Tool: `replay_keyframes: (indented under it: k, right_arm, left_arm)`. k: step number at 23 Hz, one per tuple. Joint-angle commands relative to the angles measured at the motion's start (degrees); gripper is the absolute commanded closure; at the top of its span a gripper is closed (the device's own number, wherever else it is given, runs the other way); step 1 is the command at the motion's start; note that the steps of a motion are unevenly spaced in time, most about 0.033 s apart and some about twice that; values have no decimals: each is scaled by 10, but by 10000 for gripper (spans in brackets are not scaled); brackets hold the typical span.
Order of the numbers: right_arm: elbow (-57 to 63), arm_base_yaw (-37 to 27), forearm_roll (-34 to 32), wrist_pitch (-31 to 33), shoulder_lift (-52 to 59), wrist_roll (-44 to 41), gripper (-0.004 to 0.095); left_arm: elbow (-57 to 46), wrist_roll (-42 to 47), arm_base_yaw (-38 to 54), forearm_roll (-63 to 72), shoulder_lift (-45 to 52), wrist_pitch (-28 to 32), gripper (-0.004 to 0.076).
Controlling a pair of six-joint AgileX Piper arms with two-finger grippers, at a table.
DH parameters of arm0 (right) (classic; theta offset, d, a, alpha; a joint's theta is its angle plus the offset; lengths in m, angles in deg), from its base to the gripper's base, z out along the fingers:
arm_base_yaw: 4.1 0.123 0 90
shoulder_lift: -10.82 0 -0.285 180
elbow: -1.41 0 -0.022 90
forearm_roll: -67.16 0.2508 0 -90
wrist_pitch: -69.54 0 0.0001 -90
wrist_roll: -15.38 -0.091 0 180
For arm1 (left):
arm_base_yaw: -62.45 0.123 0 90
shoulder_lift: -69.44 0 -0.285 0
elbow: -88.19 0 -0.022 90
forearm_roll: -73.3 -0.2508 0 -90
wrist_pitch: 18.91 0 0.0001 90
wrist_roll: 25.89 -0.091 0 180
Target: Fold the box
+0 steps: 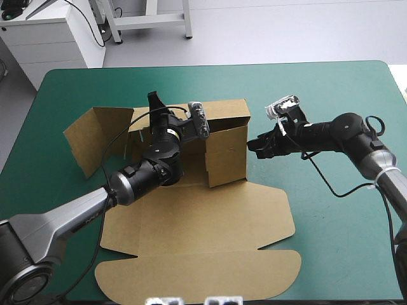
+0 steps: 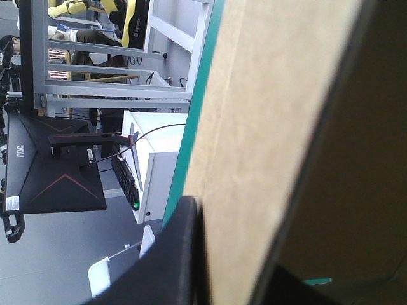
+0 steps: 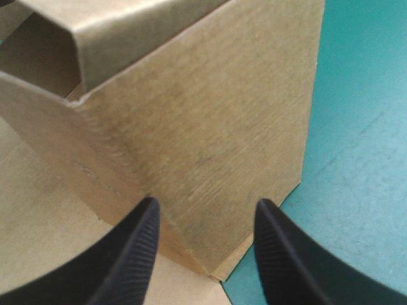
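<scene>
Mid-table on the teal-green cover [image 1: 331, 89]: the box [image 1: 210, 235], lid flat toward the near edge, walls raised on the far side, one flap [image 1: 95, 136] splayed out to the left. Pinches the far wall near its left end with the left gripper [image 1: 154, 101], all but closed, board held in between. Holds the right gripper [image 1: 252, 144] just beside the right wall [image 1: 227, 155], fingers [image 3: 143, 235] parted to a moderate gap, tips aimed at that wall's near corner.
</scene>
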Motion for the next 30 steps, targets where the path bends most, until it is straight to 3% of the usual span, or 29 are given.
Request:
replay_keyframes:
  k: [1, 6, 10, 14, 16, 22, 27, 30]
  right_arm:
    - [-8, -3, 47, 27, 25, 23, 307]
    - [15, -3, 106, 36, 25, 68, 306]
    - [32, 3, 114, 10, 25, 80, 305]
    - [33, 63, 101, -89, 25, 96, 368]
    - [33, 105, 54, -168, 25, 64, 385]
    - [33, 146, -46, -302, 25, -71, 418]
    - [33, 146, -183, -352, 34, -203, 534]
    - [33, 146, -225, -343, 37, -233, 755]
  left_arm:
    - [12, 18, -1, 16, 19, 9, 726]
    - [12, 18, -1, 16, 19, 9, 726]
    - [12, 18, -1, 14, 19, 9, 726]
    - [12, 18, -1, 12, 19, 8, 726]
    - [12, 18, -1, 12, 19, 3, 726]
    - [12, 18, -1, 12, 19, -11, 726]
    - [12, 18, -1, 19, 19, -5, 726]
    - [12, 18, -1, 20, 19, -5, 726]
